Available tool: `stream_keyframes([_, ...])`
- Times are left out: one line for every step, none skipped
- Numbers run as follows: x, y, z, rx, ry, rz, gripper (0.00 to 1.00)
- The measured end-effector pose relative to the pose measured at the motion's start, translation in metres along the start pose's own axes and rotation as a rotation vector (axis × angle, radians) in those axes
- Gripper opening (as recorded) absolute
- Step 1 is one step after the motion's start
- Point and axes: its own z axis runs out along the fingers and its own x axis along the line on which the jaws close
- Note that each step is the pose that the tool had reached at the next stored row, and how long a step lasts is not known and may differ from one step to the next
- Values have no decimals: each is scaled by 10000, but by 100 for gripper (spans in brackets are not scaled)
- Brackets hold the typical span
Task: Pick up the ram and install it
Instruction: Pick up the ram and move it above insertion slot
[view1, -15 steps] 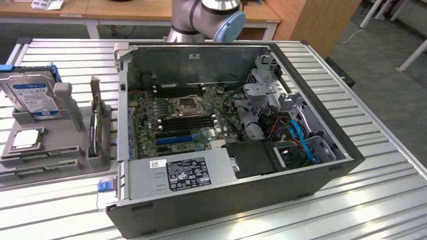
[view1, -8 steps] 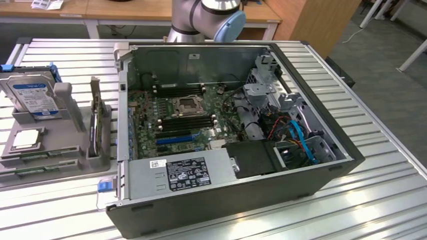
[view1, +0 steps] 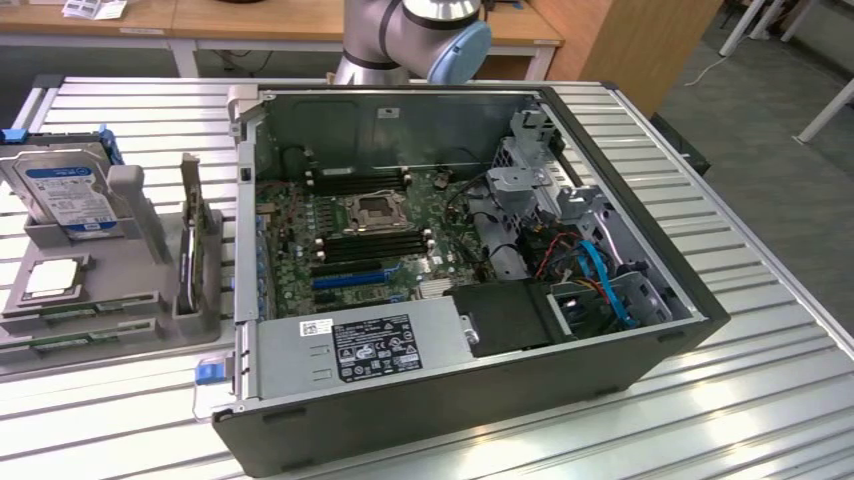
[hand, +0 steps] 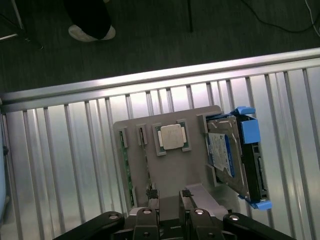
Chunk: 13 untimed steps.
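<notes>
In the exterior view the arm (view1: 424, 35) stood behind the open computer case (view1: 441, 430); the ram (view1: 74, 304) sat in the grey holder (view1: 134, 300) on the slatted table (view1: 747, 400), towards the exterior view's left and close beside the case; it showed as a thin green strip just beside the processor chip (view1: 54, 280), with a second stick (view1: 60, 341) near it and the hard drive (view1: 67, 195) further along the holder. In the wrist view the gripper (hand: 169, 194) hung above that holder (hand: 170, 175); its fingers (hand: 151, 192) stood spread, with nothing between them; the ram (hand: 146, 165) appeared to rest on its long edge in a slot, narrow and green with small dark parts, between the second stick (hand: 124, 167) and the chip (hand: 171, 137). A clean pick, I judged, called for the fingers square across the stick's thin faces, centred along its length, and clear of the neighbouring stick and the slot walls.
</notes>
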Motion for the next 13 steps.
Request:
stream_keyframes([0, 0, 0, -1, 0, -1, 29])
stream_keyframes([0, 0, 0, 0, 0, -6, 29])
stream_keyframes([0, 0, 0, 0, 0, -10, 29])
stream_keyframes([0, 0, 0, -1, 1, -13, 29])
stream_keyframes([0, 0, 0, -1, 1, -17, 29])
stream_keyframes([0, 0, 0, 0, 1, -21, 29])
stream_keyframes([0, 0, 0, -1, 1, -29, 29])
stream_keyframes([0, 0, 0, -1, 2, -49, 29])
stream_keyframes([0, 0, 0, -2, 4, -85, 29])
stream_keyframes([0, 0, 0, -3, 6, -137, 29])
stream_keyframes([0, 0, 0, -5, 9, -208, 29])
stream_keyframes([0, 0, 0, -7, 13, -286, 29])
stream_keyframes([0, 0, 0, -8, 16, -365, 29])
